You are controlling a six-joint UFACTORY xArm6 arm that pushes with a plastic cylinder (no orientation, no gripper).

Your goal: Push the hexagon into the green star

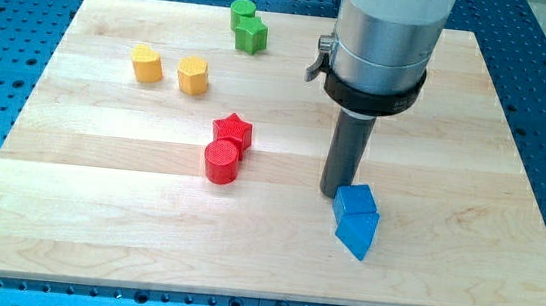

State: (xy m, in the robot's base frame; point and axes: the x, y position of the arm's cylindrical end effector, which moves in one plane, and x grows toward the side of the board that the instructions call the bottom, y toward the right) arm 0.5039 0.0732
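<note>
A yellow hexagon block (193, 74) lies at the view's upper left, next to a yellow heart block (146, 63). The green star block (251, 36) sits near the view's top, touching a green cylinder (242, 12) just above it. My tip (333, 193) rests on the board at the view's centre right, far to the right of and below the hexagon. It touches the upper left edge of two blue blocks (356, 219) that lie against each other.
A red star block (232, 129) and a red cylinder (221, 161) touch each other in the middle of the wooden board (86, 215), between my tip and the yellow blocks. A blue perforated table surrounds the board.
</note>
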